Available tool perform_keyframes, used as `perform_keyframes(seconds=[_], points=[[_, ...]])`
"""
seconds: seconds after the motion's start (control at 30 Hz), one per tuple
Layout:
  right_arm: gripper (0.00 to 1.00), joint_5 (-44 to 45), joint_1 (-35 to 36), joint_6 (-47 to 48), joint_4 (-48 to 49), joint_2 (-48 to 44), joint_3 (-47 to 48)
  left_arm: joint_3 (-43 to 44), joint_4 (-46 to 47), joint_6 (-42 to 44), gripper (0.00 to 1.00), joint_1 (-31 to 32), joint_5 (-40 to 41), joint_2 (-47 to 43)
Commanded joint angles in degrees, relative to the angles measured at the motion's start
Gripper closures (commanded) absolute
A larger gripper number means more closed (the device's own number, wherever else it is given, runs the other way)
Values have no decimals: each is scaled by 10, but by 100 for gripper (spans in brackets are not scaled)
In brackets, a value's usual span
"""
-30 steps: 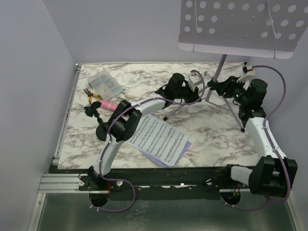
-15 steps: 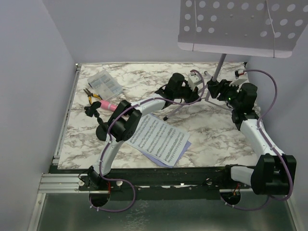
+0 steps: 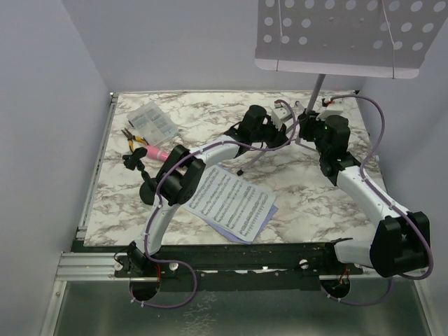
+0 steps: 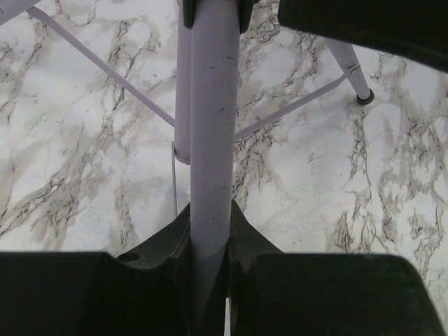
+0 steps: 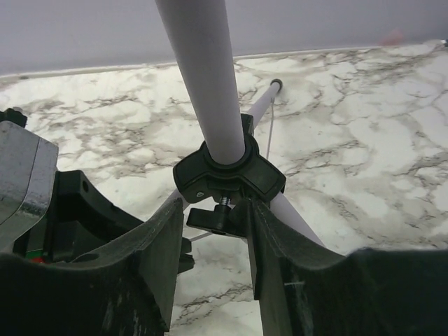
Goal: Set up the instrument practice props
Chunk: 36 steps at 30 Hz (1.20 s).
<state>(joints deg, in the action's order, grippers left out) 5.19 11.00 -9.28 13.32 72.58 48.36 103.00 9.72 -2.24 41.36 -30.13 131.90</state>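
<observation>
I see the music stand [image 3: 318, 87] near the marble table's [image 3: 196, 115] far edge, right of centre. Its pole [image 4: 210, 126] is roughly upright, and the lavender desk [image 3: 339, 35] is cut off by the frame top. My left gripper [image 4: 210, 234] is clamped on one of the tripod legs. The right gripper [image 5: 215, 210] straddles the black collar's [image 5: 231, 171] knob, jaws half apart; I can't tell whether they touch it. A clear plastic case, pliers, a pink item and sheet music lie toward the table's left side.

The desk [image 3: 336, 35] runs off the top edge overhead, and the tripod [image 3: 318, 89] legs are mostly hidden behind the left arm [image 3: 217, 150] and right arm [image 3: 360, 185]. From the right wrist, whether the fingers [image 5: 157, 259] touch the collar [image 5: 262, 183] is unclear.
</observation>
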Motion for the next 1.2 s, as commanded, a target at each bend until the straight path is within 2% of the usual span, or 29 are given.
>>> perform_keyframes(seconds=[0.0, 0.2, 0.33, 0.4, 0.47, 0.53, 0.63, 0.77, 1.0, 1.1, 1.17], points=[[54, 99, 36, 38, -42, 27, 23, -24, -123, -14, 100, -5, 36, 29], [46, 118, 57, 72, -48, 37, 36, -26, -123, -13, 100, -5, 36, 28], [47, 139, 64, 84, -60, 44, 44, -23, -124, -14, 100, -5, 36, 30], [56, 154, 64, 84, -59, 48, 47, -24, -123, -14, 100, -4, 35, 29], [71, 169, 64, 76, -56, 54, 51, -25, -124, -11, 100, -4, 36, 28], [78, 182, 64, 58, -64, 64, 64, -25, -125, -9, 100, -5, 37, 28], [78, 210, 64, 2, -80, 75, 76, -26, -126, -9, 100, -4, 37, 27], [78, 222, 63, -120, -97, 60, 67, -26, -127, -7, 100, -4, 39, 27], [87, 110, 15, -348, -148, 24, 48, -26, -131, -3, 100, -4, 39, 24], [87, 79, 3, -361, -142, 8, 49, -27, -132, -1, 100, -5, 39, 23], [79, 70, 2, -314, -139, 2, 59, -25, -133, 0, 100, -4, 39, 23]])
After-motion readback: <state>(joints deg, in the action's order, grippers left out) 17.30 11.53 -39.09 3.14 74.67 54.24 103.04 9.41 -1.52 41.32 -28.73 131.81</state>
